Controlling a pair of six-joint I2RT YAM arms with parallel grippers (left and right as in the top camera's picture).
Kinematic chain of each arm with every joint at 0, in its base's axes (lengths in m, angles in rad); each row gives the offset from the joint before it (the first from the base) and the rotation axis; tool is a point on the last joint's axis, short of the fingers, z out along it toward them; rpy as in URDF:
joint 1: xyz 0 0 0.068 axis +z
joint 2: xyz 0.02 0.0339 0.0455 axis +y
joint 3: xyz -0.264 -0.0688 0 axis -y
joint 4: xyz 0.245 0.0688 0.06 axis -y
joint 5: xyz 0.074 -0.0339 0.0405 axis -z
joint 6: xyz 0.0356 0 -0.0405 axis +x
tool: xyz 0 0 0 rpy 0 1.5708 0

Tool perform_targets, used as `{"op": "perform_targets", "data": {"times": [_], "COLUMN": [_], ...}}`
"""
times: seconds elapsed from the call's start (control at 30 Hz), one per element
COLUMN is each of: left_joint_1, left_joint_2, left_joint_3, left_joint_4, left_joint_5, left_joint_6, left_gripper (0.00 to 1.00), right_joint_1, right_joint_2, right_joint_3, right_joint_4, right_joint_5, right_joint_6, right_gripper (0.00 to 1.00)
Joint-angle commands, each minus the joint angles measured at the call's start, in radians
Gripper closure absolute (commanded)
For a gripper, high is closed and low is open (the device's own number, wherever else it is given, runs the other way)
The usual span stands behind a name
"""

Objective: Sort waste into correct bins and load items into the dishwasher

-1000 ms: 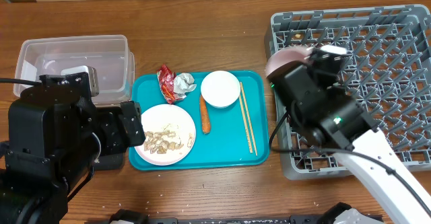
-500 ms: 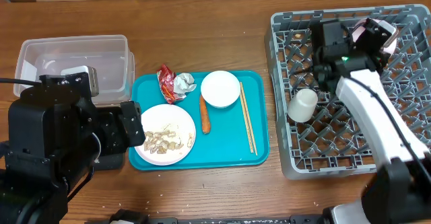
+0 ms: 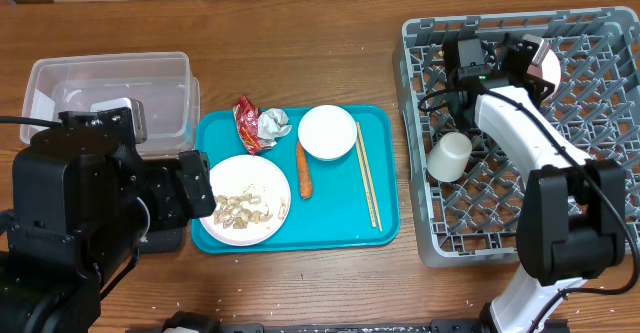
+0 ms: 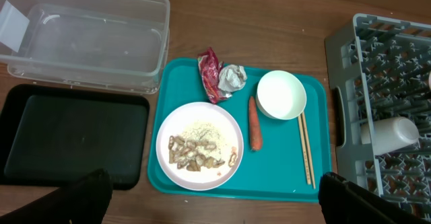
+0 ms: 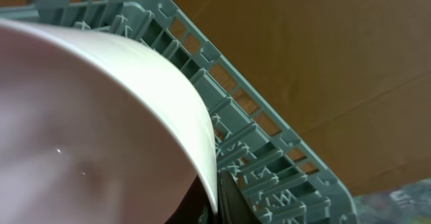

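My right gripper (image 3: 528, 59) is shut on the rim of a pink bowl (image 3: 545, 61) and holds it tilted over the back of the grey dish rack (image 3: 600, 213). In the right wrist view the bowl (image 5: 87, 116) fills the left side, with a finger (image 5: 225, 200) pinching its edge. A white cup (image 3: 449, 157) lies on its side in the rack. The teal tray (image 3: 385, 228) holds a plate of food scraps (image 3: 245, 213), a white bowl (image 3: 327, 131), a carrot (image 3: 303, 170), chopsticks (image 3: 367, 173), a red wrapper (image 3: 246, 123) and crumpled paper (image 3: 274, 124). My left gripper (image 4: 215, 210) is open and empty, high over the tray's near edge.
A clear plastic bin (image 3: 110, 98) stands at the back left. A black tray (image 4: 74, 140) lies in front of it, mostly under my left arm in the overhead view. Bare wood shows between the teal tray and the rack.
My right arm has swung from the rack's left side to its back with the pink bowl, uncovering the white cup. The left arm has not moved.
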Motion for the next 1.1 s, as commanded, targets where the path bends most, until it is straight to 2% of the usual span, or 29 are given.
{"op": "perform_targets", "data": {"times": [0.0,0.1,0.13,0.17,0.23,0.27,0.3,0.4,0.5,0.6,0.7,0.8,0.9,1.07], "left_joint_1": [0.002,0.002,0.002,0.002,0.002,0.002,0.002,0.002,0.002,0.002,0.002,0.002,0.002,0.002], "left_joint_2": [-0.005,-0.005,-0.005,-0.005,-0.005,-0.005,-0.005,-0.005,-0.005,-0.005,-0.005,-0.005,-0.005,-0.005], "left_joint_3": [0.002,0.002,0.002,0.002,0.002,0.002,0.002,0.002,0.002,0.002,0.002,0.002,0.002,0.002], "left_joint_4": [0.001,0.001,0.001,0.001,0.001,0.001,0.001,0.001,0.001,0.001,0.001,0.001,0.001,0.001], "left_joint_5": [-0.010,-0.010,-0.010,-0.010,-0.010,-0.010,-0.010,-0.010,-0.010,-0.010,-0.010,-0.010,-0.010,-0.010], "left_joint_6": [0.011,0.012,0.012,0.011,0.012,0.012,0.012,0.012,0.012,0.012,0.012,0.012,0.012,0.011], "left_gripper": [0.00,0.00,0.00,0.00,0.00,0.00,0.00,0.00,0.00,0.00,0.00,0.00,0.00,0.00], "right_joint_1": [0.038,0.104,0.129,0.149,0.196,0.217,0.235,0.288,0.354,0.414,0.448,0.454,0.452,0.452], "right_joint_2": [0.043,0.041,0.041,0.041,0.041,0.039,0.035,0.005,-0.051,-0.101,-0.126,-0.125,-0.108,-0.062], "right_joint_3": [-0.002,0.000,0.000,0.000,0.002,0.006,0.012,0.046,0.103,0.173,0.214,0.214,0.200,0.154], "right_joint_4": [-0.020,-0.023,-0.024,-0.031,-0.065,-0.084,-0.098,-0.170,-0.237,-0.277,-0.269,-0.215,-0.165,-0.169], "right_joint_5": [-0.053,-0.005,0.002,0.002,0.018,0.035,0.049,0.036,-0.076,-0.319,-0.681,-1.044,-1.248,-1.273], "right_joint_6": [-0.037,-0.041,-0.059,-0.068,-0.089,-0.088,-0.085,-0.077,-0.078,-0.089,-0.089,-0.077,0.015,0.246], "right_gripper": [0.96,0.96,0.91,0.73,0.21,0.04,0.00,0.00,0.00,0.00,0.00,0.09,0.19,0.19]}}
